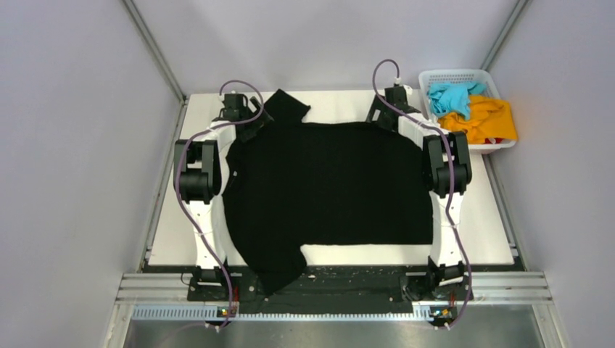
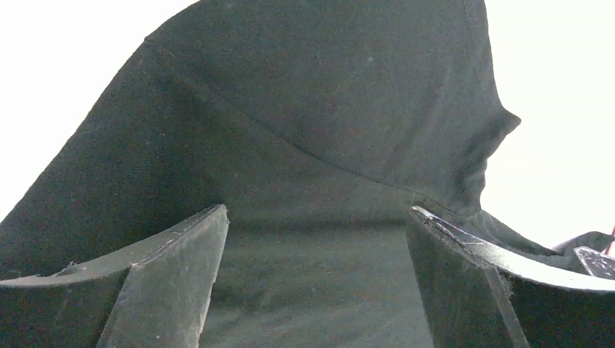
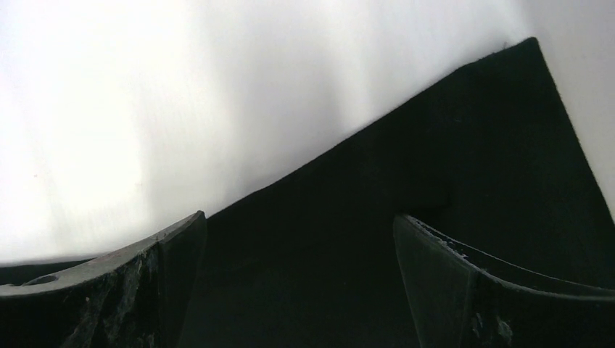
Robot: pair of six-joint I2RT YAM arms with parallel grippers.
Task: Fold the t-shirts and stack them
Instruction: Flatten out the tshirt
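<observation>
Black t-shirt (image 1: pixel 326 185) spread nearly flat across the white bench (image 1: pixel 479 232), far sleeve (image 1: pixel 286 107) kicked out at the far left, near sleeve (image 1: pixel 279 270) drooping over the near edge. Left hand (image 2: pixel 317 214) at the far-left shoulder, fingers spread wide, sleeve fabric lying between and beyond them, nothing pinched. Right hand (image 3: pixel 299 217) at the far-right corner of the hem, likewise spread apart, poised over the cloth's edge with bare bench just beyond.

Judged as the start of the first fold: laid out and smoothed, not yet doubled over. Next, probably, closing both hands on the far edge together, lifting evenly and carrying it toward the near side, keeping the cloth taut to avoid a skewed crease. Tucking in of the two sleeves also needed.

White lattice basket (image 1: pixel 453 75) at the far-right corner of the bench, holding a turquoise-blue t-shirt (image 1: pixel 453 98) and an orange-yellow t-shirt (image 1: pixel 489 119), both crumpled, the orange one spilling over the near rim. Neither folded; no stack begun.
</observation>
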